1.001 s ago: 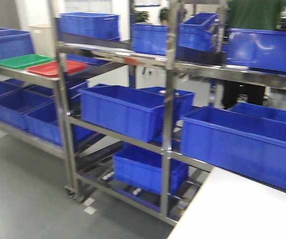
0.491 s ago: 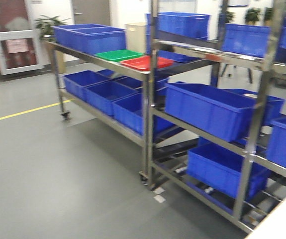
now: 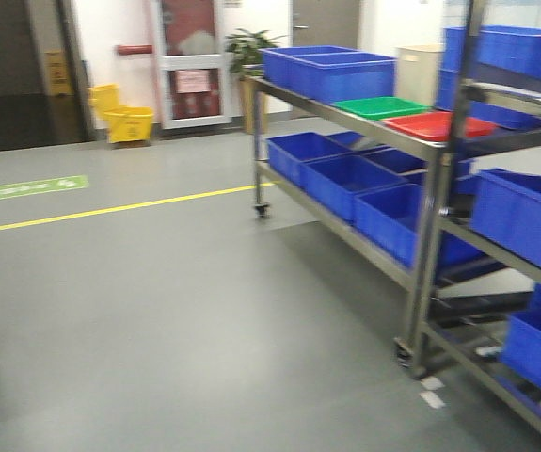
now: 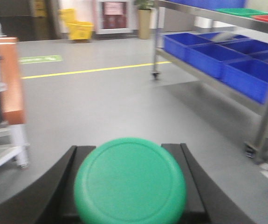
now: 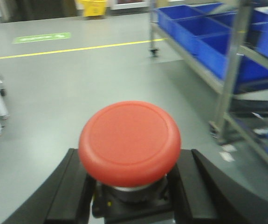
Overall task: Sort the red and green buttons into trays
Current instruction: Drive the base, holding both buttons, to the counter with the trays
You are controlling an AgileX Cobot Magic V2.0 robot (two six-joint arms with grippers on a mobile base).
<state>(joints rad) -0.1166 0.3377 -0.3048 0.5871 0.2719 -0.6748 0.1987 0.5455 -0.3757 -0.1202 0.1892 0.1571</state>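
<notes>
A: What is hard to make out up close?
B: Both wrist views are blurred and cut the claws off low. The round green plastic button (image 4: 130, 182) has a cap that hides its own base.
A: And the claws?
B: The left gripper (image 4: 129, 154) is closed around that button. The right gripper (image 5: 133, 177) clamps the round red plastic button (image 5: 130, 140) by its black housing. Far right, the flat green tray (image 3: 379, 107) and flat red tray (image 3: 437, 125) sit side by side on the steel rack (image 3: 424, 235).

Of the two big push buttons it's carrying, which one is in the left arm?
The green button, clamped between the black jaws of the left gripper. The red button, with a dark base under its cap, sits in the right gripper.
</notes>
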